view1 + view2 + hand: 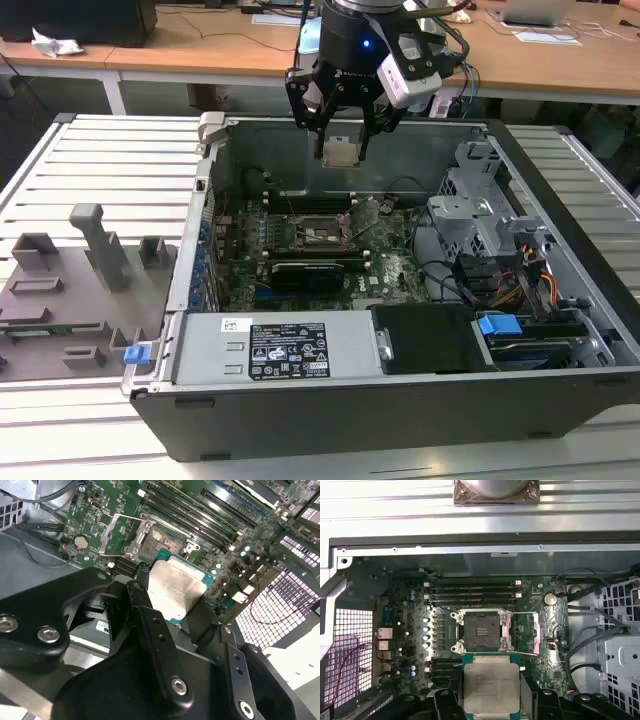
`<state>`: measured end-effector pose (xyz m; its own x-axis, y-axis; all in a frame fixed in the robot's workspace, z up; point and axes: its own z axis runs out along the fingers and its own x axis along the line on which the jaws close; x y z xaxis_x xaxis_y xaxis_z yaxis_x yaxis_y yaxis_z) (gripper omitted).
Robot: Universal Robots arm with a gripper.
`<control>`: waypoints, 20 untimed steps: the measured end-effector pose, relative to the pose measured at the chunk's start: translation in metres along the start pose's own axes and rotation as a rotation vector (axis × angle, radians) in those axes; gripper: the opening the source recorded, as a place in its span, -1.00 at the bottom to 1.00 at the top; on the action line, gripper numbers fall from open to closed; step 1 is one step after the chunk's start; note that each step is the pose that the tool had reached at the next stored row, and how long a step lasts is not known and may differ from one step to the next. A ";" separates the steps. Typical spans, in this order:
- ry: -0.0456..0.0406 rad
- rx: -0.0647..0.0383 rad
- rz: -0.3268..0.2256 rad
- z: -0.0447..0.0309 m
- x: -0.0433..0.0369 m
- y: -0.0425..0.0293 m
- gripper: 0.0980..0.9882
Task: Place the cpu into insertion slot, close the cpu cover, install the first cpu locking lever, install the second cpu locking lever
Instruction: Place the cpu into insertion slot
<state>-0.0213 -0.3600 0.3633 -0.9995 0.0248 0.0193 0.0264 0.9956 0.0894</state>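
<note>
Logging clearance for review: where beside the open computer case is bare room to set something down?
Bare: slatted table at the exterior view's left, past the grey fixture. Crowded: board around the insertion slot.

In the second wrist view the jaws cover part of the cpu (pixel 176 591).
</note>
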 end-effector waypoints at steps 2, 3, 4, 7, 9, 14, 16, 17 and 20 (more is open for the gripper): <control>0.0000 0.000 0.000 -0.0001 0.0000 -0.0014 0.00; 0.0001 0.000 0.000 -0.0002 -0.0001 -0.0019 0.00; 0.0001 0.000 0.000 -0.0003 -0.0001 -0.0023 0.00; 0.0000 0.000 0.000 -0.0003 -0.0001 -0.0035 0.00; 0.0000 0.000 0.000 -0.0003 -0.0001 -0.0042 0.00; 0.0001 0.000 0.000 -0.0005 -0.0002 -0.0059 0.00; 0.0000 0.000 0.000 -0.0007 -0.0002 -0.0087 0.00; -0.0004 0.000 0.006 -0.0007 -0.0002 -0.0087 0.00; -0.0020 0.000 0.022 -0.0007 -0.0003 -0.0088 0.00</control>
<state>-0.0212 -0.3687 0.3632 -0.9987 0.0467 0.0193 0.0482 0.9949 0.0892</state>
